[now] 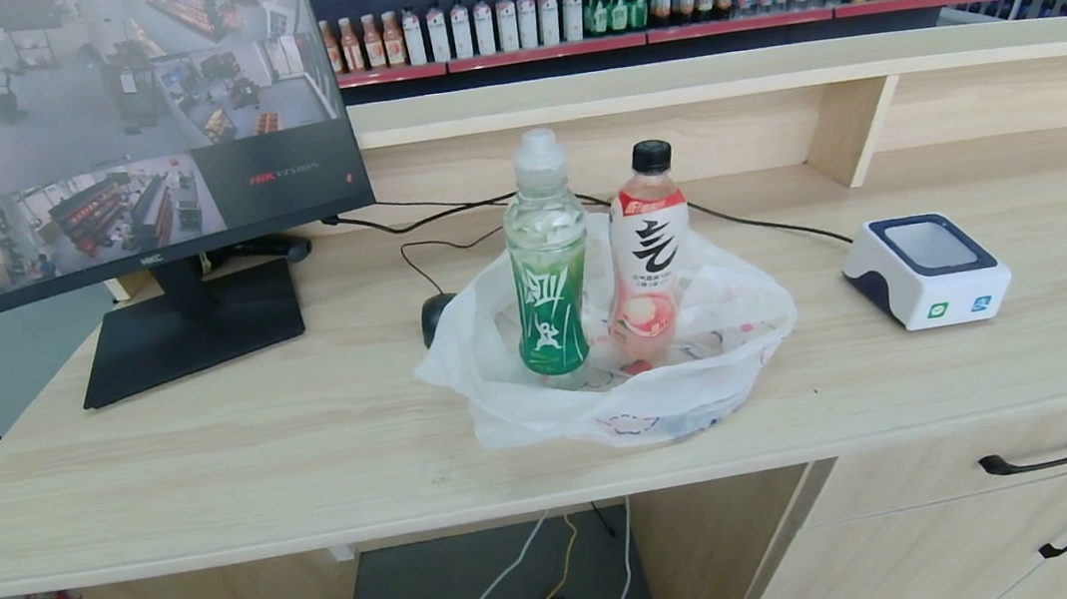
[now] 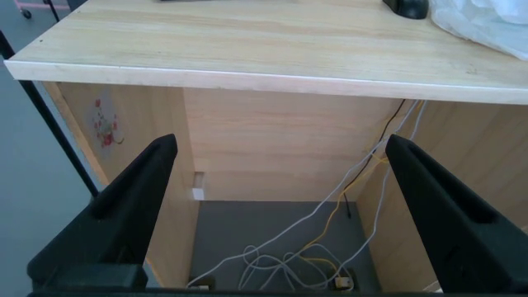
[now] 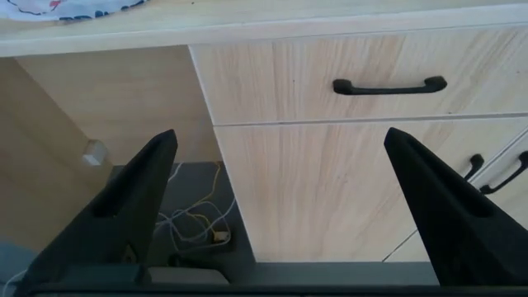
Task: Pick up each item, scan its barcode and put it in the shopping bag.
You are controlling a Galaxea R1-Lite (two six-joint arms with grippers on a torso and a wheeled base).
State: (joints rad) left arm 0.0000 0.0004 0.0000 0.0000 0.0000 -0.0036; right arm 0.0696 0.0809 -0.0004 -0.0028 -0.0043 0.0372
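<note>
While both bottles stand upright inside the shopping bag (image 1: pixel 488 385), each arm is held in front of the desk (image 1: pixel 210 457) that carries the bag. The left gripper (image 2: pixel 280 148) is spread wide and empty, facing the open knee space under the desk. The right gripper (image 3: pixel 280 140) is likewise spread wide and empty, facing a drawer front with a black handle (image 3: pixel 388 85).

Key relation: the bag and its contents lie ahead of both grippers. Each bottle's long axis is vertical, cap uppermost. Within the bag, the green bottle (image 1: pixel 547 268) stands on the left arm's side and the pink bottle (image 1: pixel 649 256) just beside it on the right arm's side. Neither arm is clearly nearer the bag.

Count: two bottles, one bag, one scanner (image 1: pixel 927 270), two grippers. The scanner sits apart from the bag on the right arm's side. A mouse (image 1: pixel 435 316) lies just behind the bag and a monitor (image 1: pixel 71 121) stands farther off on the left arm's side.

With both items in the bag, the task appears complete or nearly so.
</note>
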